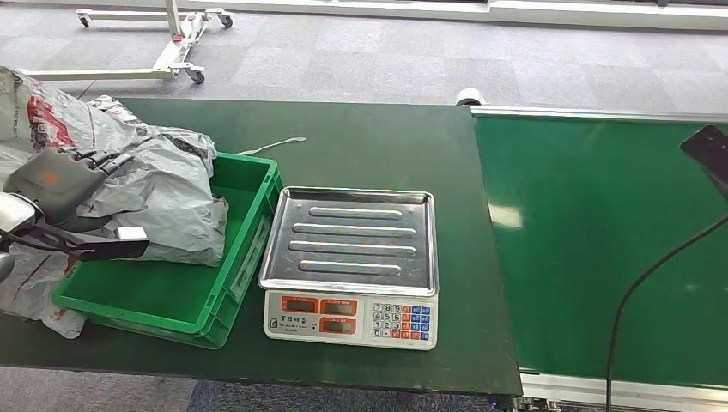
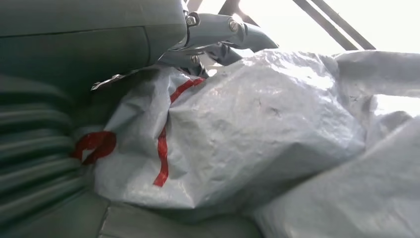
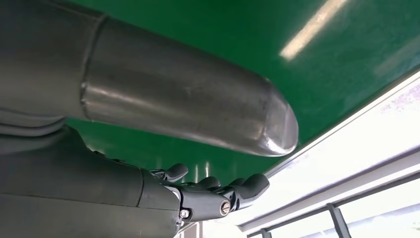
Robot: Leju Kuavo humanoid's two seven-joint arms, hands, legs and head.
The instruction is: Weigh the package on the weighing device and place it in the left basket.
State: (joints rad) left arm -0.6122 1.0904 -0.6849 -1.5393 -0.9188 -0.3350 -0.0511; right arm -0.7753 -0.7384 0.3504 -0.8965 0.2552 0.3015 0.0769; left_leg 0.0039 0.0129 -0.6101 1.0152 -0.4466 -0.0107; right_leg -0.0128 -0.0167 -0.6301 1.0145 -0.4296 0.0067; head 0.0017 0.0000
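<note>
While the left hand sits pressed against the grey package, that package lies directly ahead of its fingers and partly below them, slumped over the far-left corner of the green basket and spilling onto the desk beyond the basket's rim. In the left wrist view the crumpled grey plastic with red markings is right against the hand, the dark fingers lying on top of the bag; whether they pinch a fold or merely rest on it I cannot tell, since the bag hides the fingertips. The package has no clear long axis, being a loose heap, though its bulk runs from the hand toward the basket's inner wall. The scale stands to the right of the hand, just beside the basket, its steel pan bare. The right hand hovers apart above the green belt, fingers spread and thumb extended, holding nothing, well away from the package on the far side of the scale. By my judgement the left hand is plainly the nearer one. If the package is already weighed, the coming move is a release and withdrawal; if not, a carry rightward across the basket's rim to the pan.
</note>
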